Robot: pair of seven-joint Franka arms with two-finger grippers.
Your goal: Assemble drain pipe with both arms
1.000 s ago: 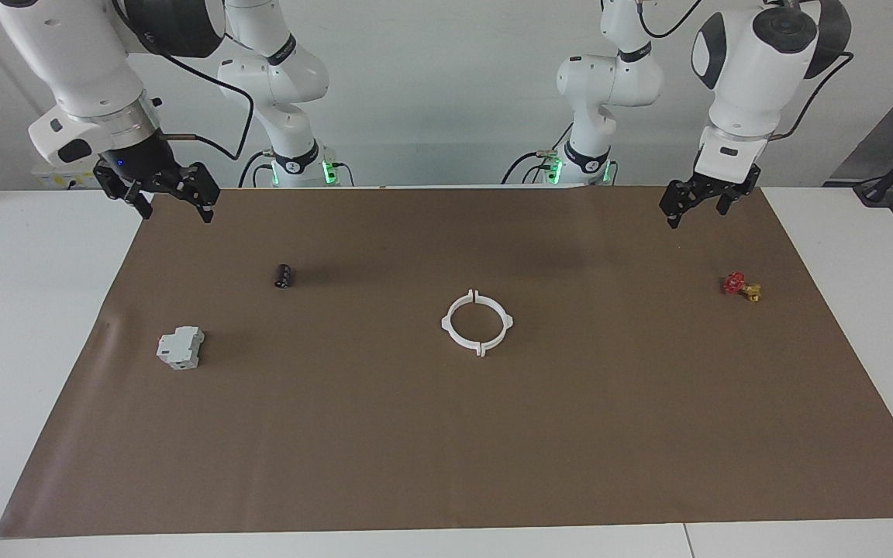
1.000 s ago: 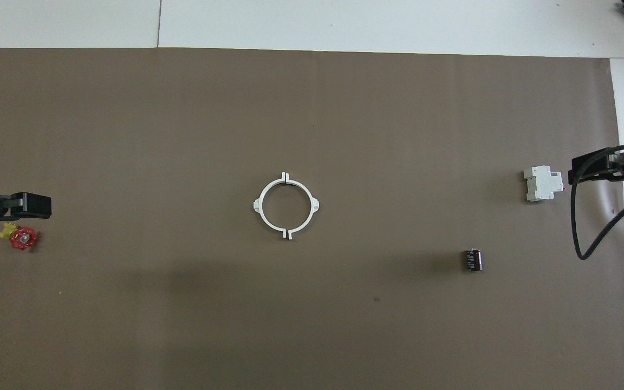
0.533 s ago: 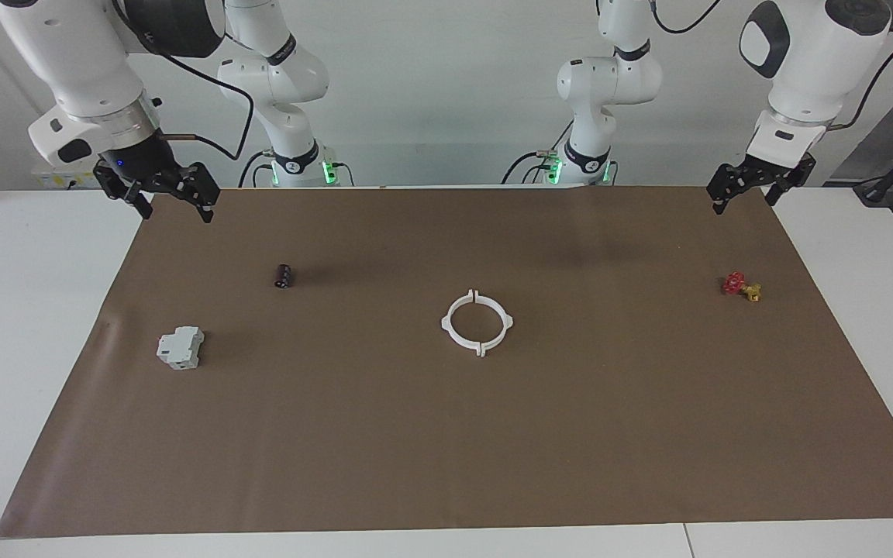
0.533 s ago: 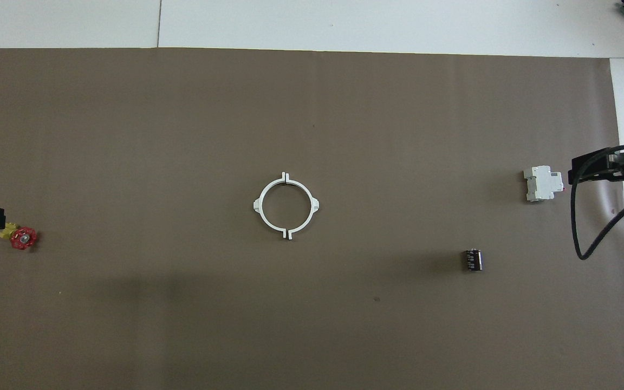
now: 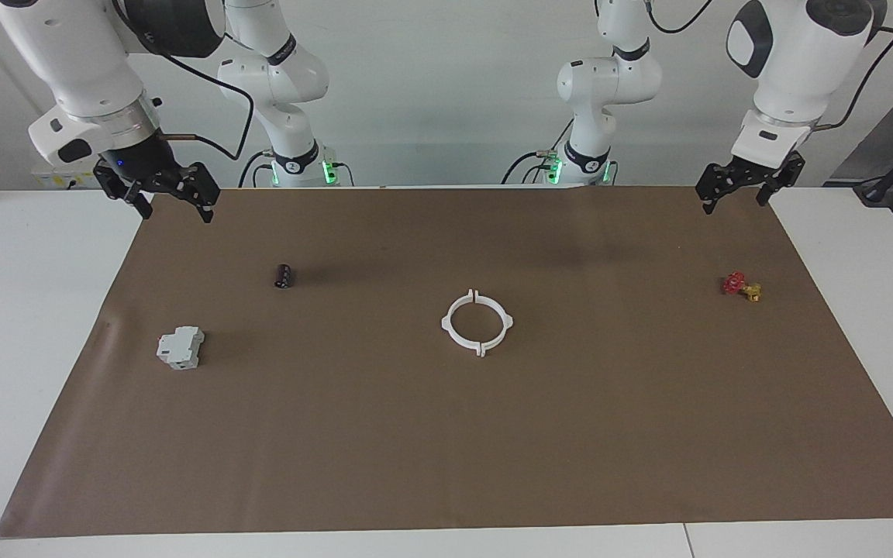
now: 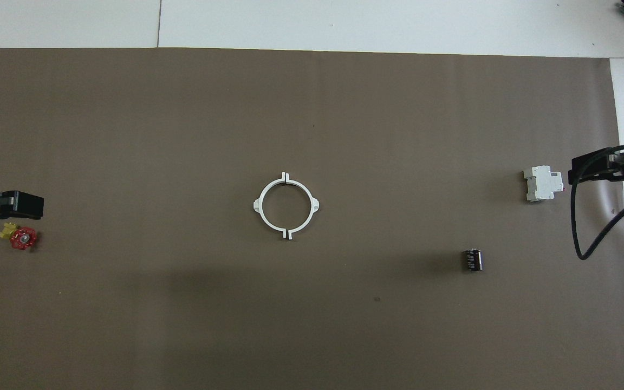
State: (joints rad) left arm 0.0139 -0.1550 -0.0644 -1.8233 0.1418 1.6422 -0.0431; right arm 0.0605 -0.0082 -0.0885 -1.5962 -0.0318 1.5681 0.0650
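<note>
The drain pipe (image 5: 445,320) lies flat in the middle of the brown mat as two white half-ring arcs set end to end into a ring (image 6: 257,205), with narrow seams at the tabs nearest to and farthest from the robots. Nothing touches it. My left gripper (image 5: 735,195) hangs open and empty in the air over the mat's edge at the left arm's end, and in the overhead view the left gripper (image 6: 19,205) shows just above the valve piece. My right gripper (image 5: 171,200) is open and empty too, raised over the mat's edge at the right arm's end.
A small red-and-yellow valve piece (image 5: 740,285) lies toward the left arm's end. A grey-white boxy block (image 5: 180,348) and a small black cylinder (image 5: 284,276) lie toward the right arm's end. The brown mat (image 5: 493,449) covers most of the white table.
The left gripper swung up and outward toward its own end of the table, then eased slightly back. The right arm and the ring have not moved.
</note>
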